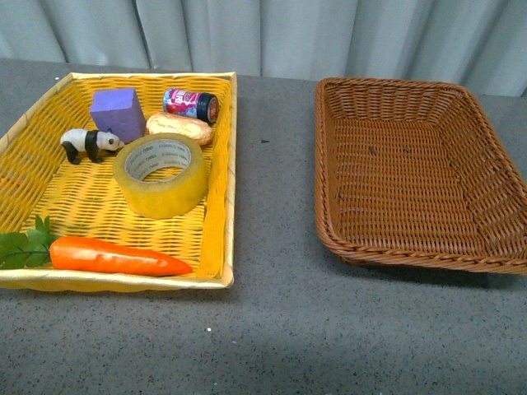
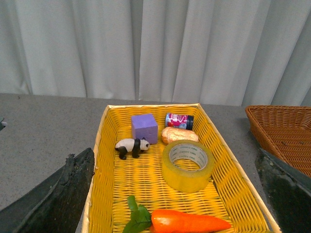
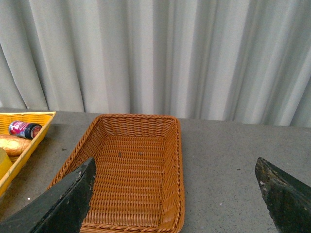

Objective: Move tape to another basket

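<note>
**Tape dead ahead of the left arm**

The wide roll of translucent yellowish packing tape (image 1: 161,194) lies flat, core axis upright, in the bright yellow woven tray (image 1: 74,202), towards the side facing the dark brown rectangular wicker basket (image 1: 412,185). In its wrist view the left gripper (image 2: 173,150) looks straight at the roll, which sits ahead and below, centred between widely spread fingers. The right gripper (image 3: 175,159), also spread and empty, faces the basket. The left arm looks the nearer one for the pick.
</note>
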### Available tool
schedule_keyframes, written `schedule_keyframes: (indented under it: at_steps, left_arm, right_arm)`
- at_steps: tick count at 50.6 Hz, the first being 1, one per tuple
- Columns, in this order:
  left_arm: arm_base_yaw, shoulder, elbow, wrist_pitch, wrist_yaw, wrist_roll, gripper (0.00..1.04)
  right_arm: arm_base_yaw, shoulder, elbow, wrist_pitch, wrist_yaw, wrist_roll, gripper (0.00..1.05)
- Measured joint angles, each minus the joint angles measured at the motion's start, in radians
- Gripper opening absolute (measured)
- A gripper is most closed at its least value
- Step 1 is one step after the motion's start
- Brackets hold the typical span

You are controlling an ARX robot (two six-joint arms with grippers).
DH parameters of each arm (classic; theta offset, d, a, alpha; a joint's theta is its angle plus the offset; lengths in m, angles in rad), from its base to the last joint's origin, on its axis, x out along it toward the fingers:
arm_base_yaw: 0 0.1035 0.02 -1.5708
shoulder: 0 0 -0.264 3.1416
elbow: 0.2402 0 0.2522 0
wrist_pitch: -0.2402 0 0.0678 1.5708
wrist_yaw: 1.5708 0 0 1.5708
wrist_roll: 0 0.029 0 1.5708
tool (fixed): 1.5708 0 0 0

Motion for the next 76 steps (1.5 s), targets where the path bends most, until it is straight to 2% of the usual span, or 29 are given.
schedule_keyframes:
  at_steps: [76]
  left_arm:
    - [0.000,0.000,0.000,0.000,0.000,0.000,0.98]
  right_arm:
    - [0.000,0.000,0.000,0.000,0.000,0.000,0.96]
